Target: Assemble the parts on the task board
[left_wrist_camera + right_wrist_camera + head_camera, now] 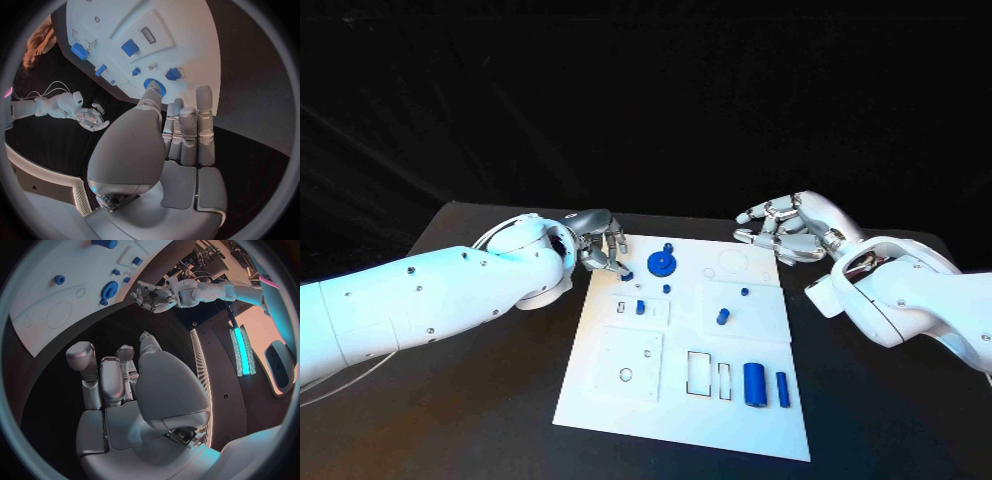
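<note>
The white task board [682, 360] lies in the middle of the black table. A blue gear [661, 264] sits near its far edge, and small blue parts [723, 317] are scattered around its middle. Two blue cylinders [756, 384] lie at its near right. My left hand [596, 245] hovers at the board's far left corner, fingers pointing down beside a small blue piece [626, 276], holding nothing. In the left wrist view the left hand [181, 135] has bent fingers, the thumb reaching toward the gear [154, 86]. My right hand [783, 228] hangs empty off the far right corner, fingers loosely bent.
Rectangular cut-outs [701, 369] and a raised white panel [629, 365] take up the board's near half. In the right wrist view the right hand [119, 385] is over bare table beside the board [50, 290], with the left hand [152, 296] beyond.
</note>
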